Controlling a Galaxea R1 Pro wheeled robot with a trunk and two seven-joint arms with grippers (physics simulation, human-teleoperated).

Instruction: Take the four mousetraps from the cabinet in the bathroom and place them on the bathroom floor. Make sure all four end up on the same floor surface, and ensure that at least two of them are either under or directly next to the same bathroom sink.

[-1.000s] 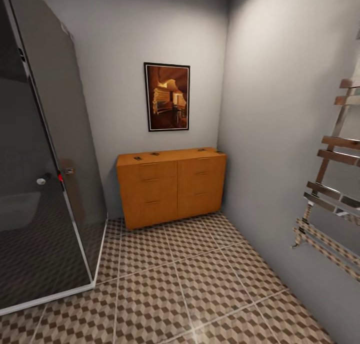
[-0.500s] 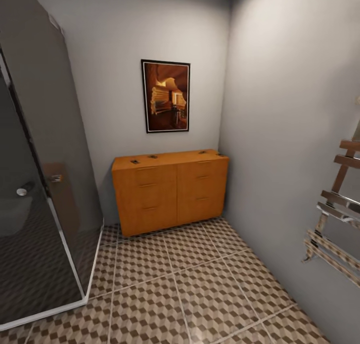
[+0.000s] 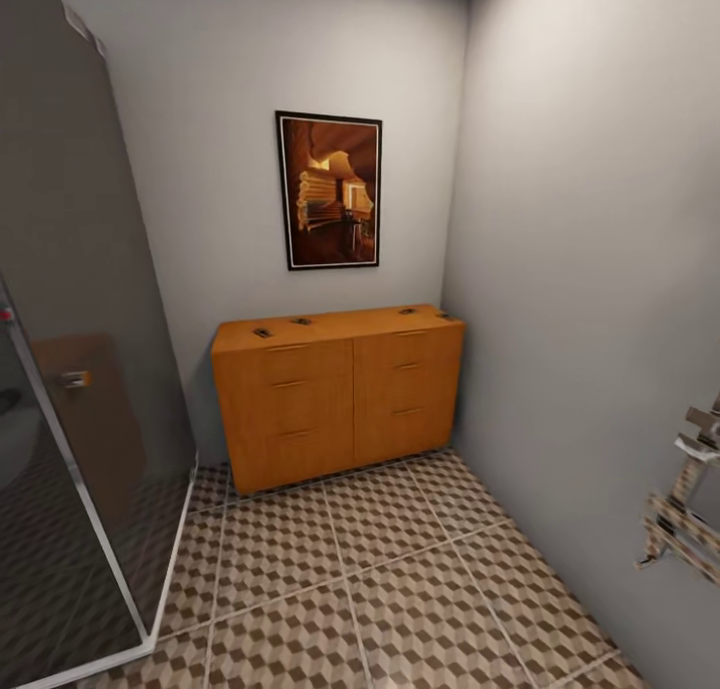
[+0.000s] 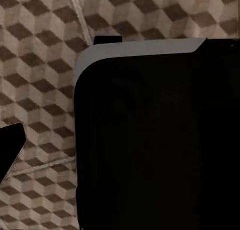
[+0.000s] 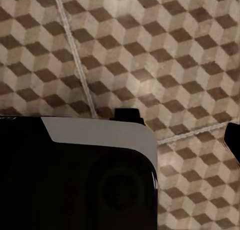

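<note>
Neither wrist view lets me tell whether the jaws stand apart or together: in the left wrist view a big black body with a pale grey edge (image 4: 150, 140) blocks most of the frame, with a small dark corner beside it that may be a fingertip, and the right wrist view has the same sort of black body with a grey rim (image 5: 75, 180) and a dark sliver at the frame's edge. Behind both lies the bathroom floor (image 5: 150, 49), its tiles printed with brown, beige and cream cubes and crossed by pale grout lines. In the head view that floor (image 3: 400, 589) runs forward to the cabinet (image 3: 340, 399), a low orange-brown chest with slim drawer handles standing against the grey back wall, its right end close to the corner with the side wall. On its flat top sit the mousetraps, small and dark from here: one near the left end (image 3: 262, 332), one just to its right (image 3: 300, 321), one further right (image 3: 407, 311) and one at the right end (image 3: 442, 316); their detail is too small to make out. A framed picture (image 3: 330, 190) in warm brown tones hangs above the cabinet. A dark glass shower enclosure (image 3: 70, 389) stands to the left, and part of a chrome towel rail (image 3: 685, 509) juts in at the right edge.
</note>
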